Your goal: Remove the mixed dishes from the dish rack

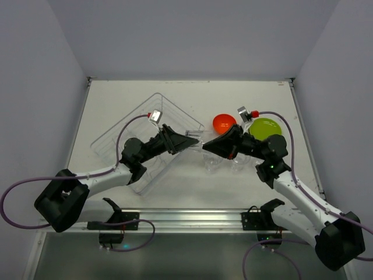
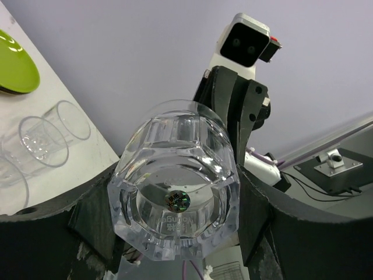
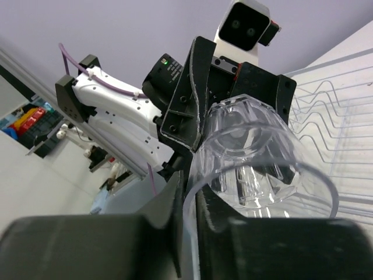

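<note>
Passing the tumbler [image 2: 175, 175] across, left gripper [image 1: 191, 140] clamps its base; right gripper [image 1: 206, 146], at three o'clock, almost shut, should seat squarely before release.

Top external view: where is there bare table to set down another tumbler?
Bare table runs along the far edge, beyond the dish rack, orange bowl and green plate. Another strip lies in front of the tumblers, toward the near edge. Crowded: centre-right, where bowl, plate and tumblers cluster under the right arm.
</note>
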{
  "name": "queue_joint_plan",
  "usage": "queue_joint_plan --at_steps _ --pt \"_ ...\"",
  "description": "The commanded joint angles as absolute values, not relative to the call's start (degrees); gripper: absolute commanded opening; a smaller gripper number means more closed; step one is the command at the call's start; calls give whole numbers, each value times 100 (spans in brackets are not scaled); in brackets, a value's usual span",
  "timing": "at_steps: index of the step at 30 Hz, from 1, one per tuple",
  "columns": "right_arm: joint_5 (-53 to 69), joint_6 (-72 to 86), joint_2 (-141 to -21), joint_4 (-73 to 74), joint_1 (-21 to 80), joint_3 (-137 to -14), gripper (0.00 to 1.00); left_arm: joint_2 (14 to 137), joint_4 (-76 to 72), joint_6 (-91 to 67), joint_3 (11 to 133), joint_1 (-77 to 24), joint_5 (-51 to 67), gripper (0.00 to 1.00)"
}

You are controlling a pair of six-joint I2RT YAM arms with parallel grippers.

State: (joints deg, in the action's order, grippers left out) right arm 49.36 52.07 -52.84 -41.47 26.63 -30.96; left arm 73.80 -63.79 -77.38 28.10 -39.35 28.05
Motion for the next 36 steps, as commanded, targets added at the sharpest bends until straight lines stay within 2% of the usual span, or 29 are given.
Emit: queue_joint_plan --at_steps 1,3,5,6,7,9,10,14,18,21,22,25,30,36 --pt "4580 4984 -5309 -4667 2698 -3208 4 7190 -6776 -7664 2777 -4017 2848 0" --pt "4457 4896 -5160 -4545 2698 -3182 0 7102 -6759 -7551 2769 -4017 2848 0" --pt "4273 4634 -5010 -4143 2707 -3208 0 6997 -6409 -7392 2803 -4017 2821 15" --pt "4211 4510 -4853 -3948 2698 -3260 0 6848 -6216 -7139 2812 -4017 2708 28" --pt "4132 4361 -4773 -3737 2698 -3296 0 6760 -5735 -6980 2856 -4017 2629 66" --pt "3807 3921 -4545 -2921 2698 -3418 0 6410 -5101 -6533 2926 -4017 2314 93" --pt "3727 3807 -4483 -2413 2698 -3462 0 6285 -4341 -6348 3040 -4017 2172 98" --pt "3017 2921 -4105 -856 2689 -3805 0 5539 -2202 -5425 3462 -4017 1101 100" --pt "1454 2567 -3788 831 2689 -4409 0 4493 -609 -4634 3770 -4017 -200 100" --pt "-163 2417 -3893 2255 2663 -5059 0 3790 539 -4195 3937 -4008 -597 100" --pt "-1037 2408 -3963 2589 2637 -5219 0 3675 780 -4079 4016 -4017 -711 100" --pt "-2184 2399 -4323 4029 2418 -5782 0 3428 1878 -3614 4507 -4008 -1106 100" --pt "-2048 2180 -4939 4623 910 -6117 0 3621 3135 -2876 5088 -4017 -1389 100" --pt "-2188 2118 -5640 4597 37 -6056 0 3841 3647 -2479 5212 -4017 -1371 100"
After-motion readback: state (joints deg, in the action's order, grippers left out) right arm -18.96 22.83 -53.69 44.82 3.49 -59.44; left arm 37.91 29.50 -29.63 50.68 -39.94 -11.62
